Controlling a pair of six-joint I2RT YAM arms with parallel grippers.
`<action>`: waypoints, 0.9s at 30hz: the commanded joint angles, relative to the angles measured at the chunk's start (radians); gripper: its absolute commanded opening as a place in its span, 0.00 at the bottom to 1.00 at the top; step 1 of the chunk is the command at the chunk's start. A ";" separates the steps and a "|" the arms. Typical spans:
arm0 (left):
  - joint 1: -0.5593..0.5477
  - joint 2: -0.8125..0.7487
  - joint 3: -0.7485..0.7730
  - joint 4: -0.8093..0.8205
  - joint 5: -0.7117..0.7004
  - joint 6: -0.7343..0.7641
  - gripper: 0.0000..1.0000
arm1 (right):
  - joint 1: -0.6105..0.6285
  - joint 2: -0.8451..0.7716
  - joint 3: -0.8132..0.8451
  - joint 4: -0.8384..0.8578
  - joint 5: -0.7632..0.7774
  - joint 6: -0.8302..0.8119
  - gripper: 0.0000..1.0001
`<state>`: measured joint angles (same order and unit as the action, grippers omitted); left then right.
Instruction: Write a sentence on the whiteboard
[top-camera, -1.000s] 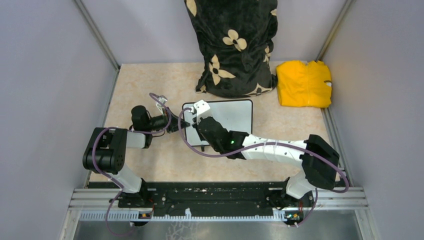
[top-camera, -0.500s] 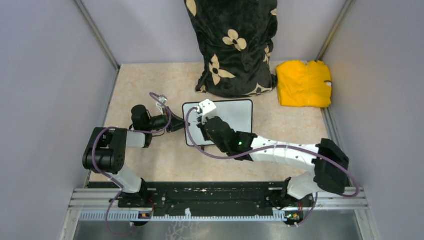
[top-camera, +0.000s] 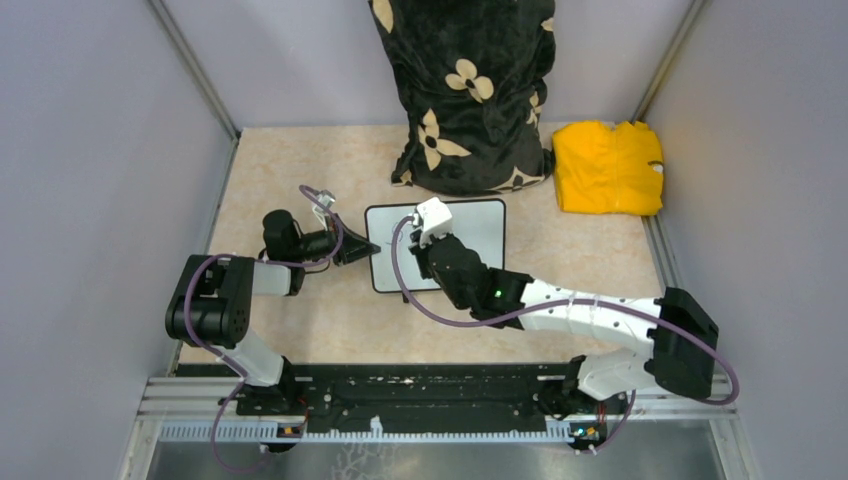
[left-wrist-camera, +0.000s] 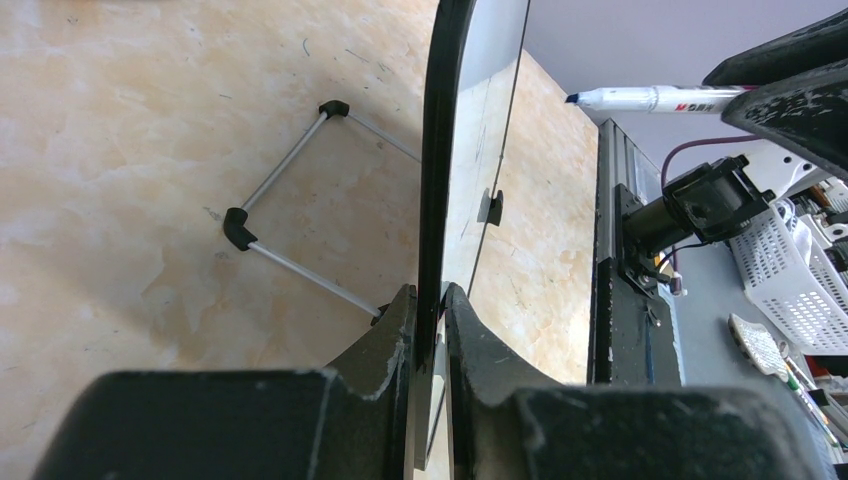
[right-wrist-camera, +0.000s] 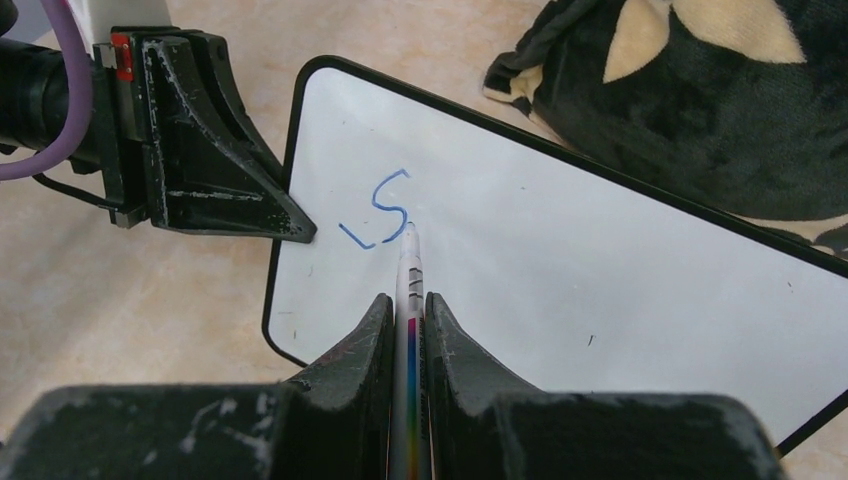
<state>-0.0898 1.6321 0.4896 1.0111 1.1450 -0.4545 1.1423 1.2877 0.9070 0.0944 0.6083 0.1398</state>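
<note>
Where the left pincer (left-wrist-camera: 428, 295) meets it, the whiteboard (right-wrist-camera: 600, 260) is caught by its thin dark frame on a short edge, a finger pressed to each face of the rim. The board rests on the beige tabletop (top-camera: 300, 160) directly ahead of the right pincer (right-wrist-camera: 408, 300), which is clamped on a whiteboard marker (right-wrist-camera: 411, 272). The barrel runs forward from between the fingers and its tip is held clear of the white surface.

Just beyond that tip sits the sentence (right-wrist-camera: 388, 205), here only a blue "S" with a short stroke at its lower left, close beside the left pincer's tips. Left of those fingers in the wrist view, a wire stand (left-wrist-camera: 290, 180) with black corner pieces shows beside the board's edge.

Beyond both pincers stands what looks like a stuffed black sack with cream flowers (top-camera: 470, 90); its filling is hidden. A yellow cloth (top-camera: 608, 168) lies well right of the right pincer. A white basket (left-wrist-camera: 790, 270) sits off the tabletop, its contents too small to tell.
</note>
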 joint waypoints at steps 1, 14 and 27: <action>-0.005 -0.015 0.012 -0.009 -0.007 0.026 0.00 | -0.001 0.023 0.022 0.070 0.027 -0.007 0.00; -0.005 -0.011 0.015 -0.015 -0.007 0.029 0.00 | -0.014 0.073 0.047 0.084 0.010 0.010 0.00; -0.005 -0.011 0.015 -0.017 -0.008 0.028 0.00 | -0.030 0.088 0.052 0.086 0.002 0.023 0.00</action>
<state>-0.0898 1.6321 0.4911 1.0080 1.1450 -0.4515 1.1221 1.3712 0.9108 0.1341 0.6178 0.1505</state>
